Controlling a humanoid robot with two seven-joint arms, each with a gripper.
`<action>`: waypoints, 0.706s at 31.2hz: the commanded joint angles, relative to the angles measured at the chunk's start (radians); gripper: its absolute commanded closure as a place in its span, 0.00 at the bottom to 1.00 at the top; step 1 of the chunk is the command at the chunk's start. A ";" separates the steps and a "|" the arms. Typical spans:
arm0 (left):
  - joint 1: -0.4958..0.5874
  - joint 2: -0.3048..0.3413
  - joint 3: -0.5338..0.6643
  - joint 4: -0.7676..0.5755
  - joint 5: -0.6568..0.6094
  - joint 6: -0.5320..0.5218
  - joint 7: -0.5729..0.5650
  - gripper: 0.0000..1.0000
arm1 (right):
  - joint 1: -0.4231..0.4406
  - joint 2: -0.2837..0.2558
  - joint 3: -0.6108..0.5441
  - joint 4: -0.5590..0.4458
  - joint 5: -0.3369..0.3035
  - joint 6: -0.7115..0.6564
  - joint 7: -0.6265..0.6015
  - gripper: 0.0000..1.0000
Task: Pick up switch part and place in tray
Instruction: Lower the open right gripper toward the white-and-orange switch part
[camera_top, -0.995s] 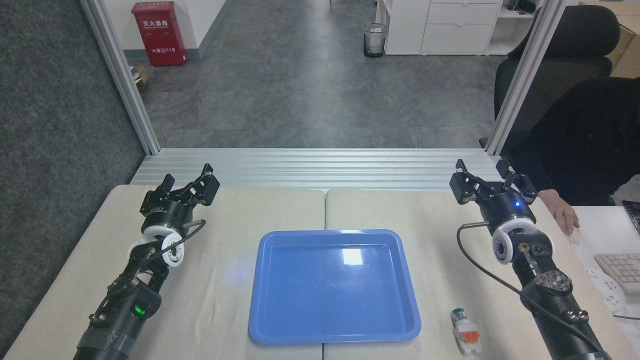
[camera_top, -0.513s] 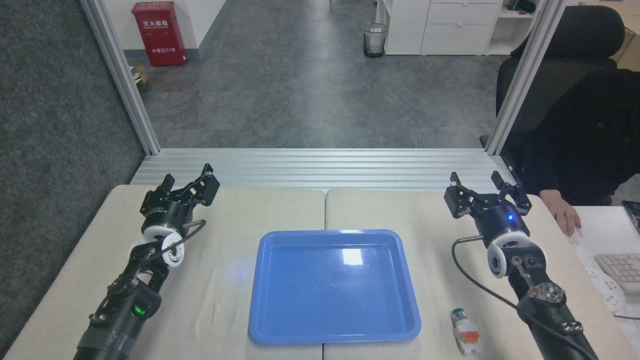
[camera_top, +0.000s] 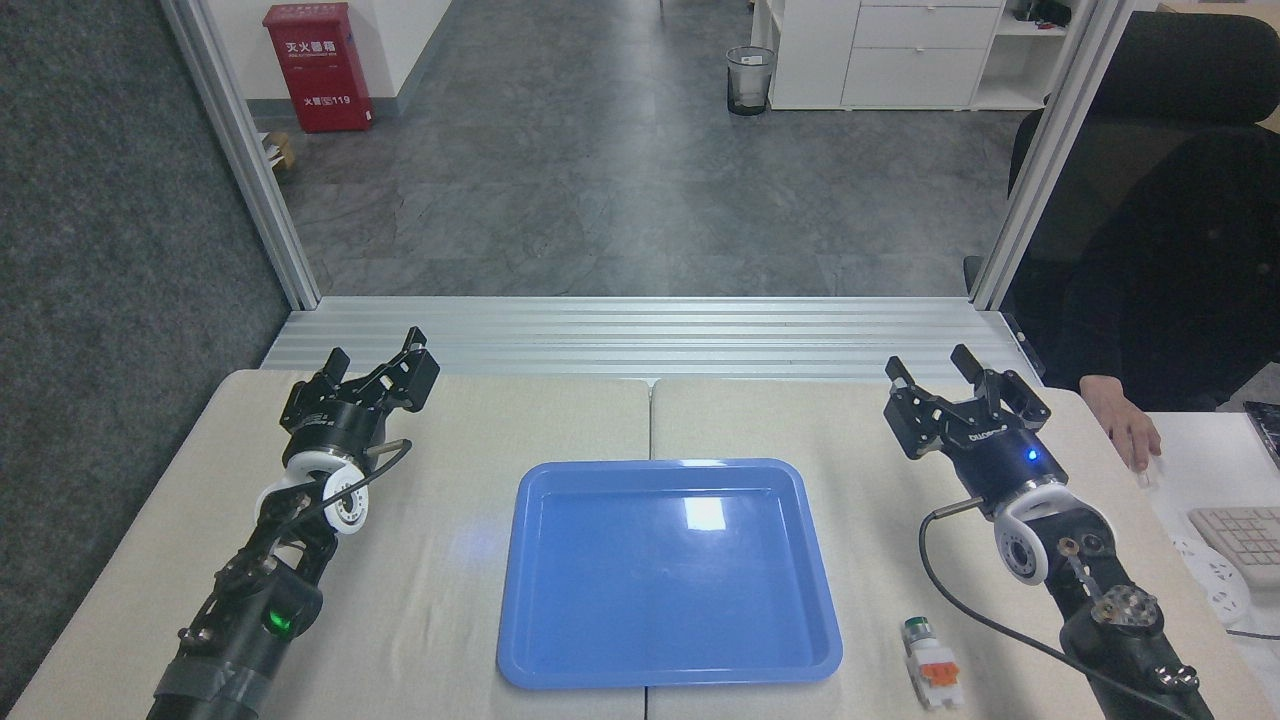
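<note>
Swinging in: right end effector (camera_top: 950, 385), shifted left and a bit nearer vs a sec ago, arm re-angled; reads as the start of the reach, not yet a descent.
Right end effector state: fingers spread apart, nothing between them, over bare bench (camera_top: 440, 600) near the far right corner.
Left end effector (camera_top: 385, 370): same spot as a sec ago at far left; fingers look parted, nothing held; parked, prob. not the working arm.
Switch part (camera_top: 931, 665): lying flat on bench, near front edge, just right of tray's near-right corner, apart from rim; dark round cap end pointing away, white block end toward front, orange piece mid-body. No shift vs earlier.
Tray (camera_top: 520, 640): blue, centre of bench, nothing in it.
Gap: right end effector well apart from switch part; part sits beside the right forearm, so wrist needs to pull back and tip down to get over it.
Task status: pick not begun; approach phase only.
Risk: part small, close to bench edge; a nudge could push it off.
Bystander: person's hand (camera_top: 1125, 430) resting at far right, near the right arm's path.
</note>
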 joint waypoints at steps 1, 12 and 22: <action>0.000 0.000 0.000 0.000 0.000 0.000 0.000 0.00 | 0.197 -0.071 -0.055 -0.171 -0.017 -0.026 0.025 0.18; 0.000 -0.002 0.000 0.000 0.000 0.000 0.000 0.00 | 0.583 -0.064 -0.144 -0.426 -0.017 -0.034 0.022 0.02; 0.000 -0.002 0.000 0.000 0.000 0.000 0.000 0.00 | 0.679 -0.030 -0.133 -0.419 -0.008 -0.022 -0.006 0.02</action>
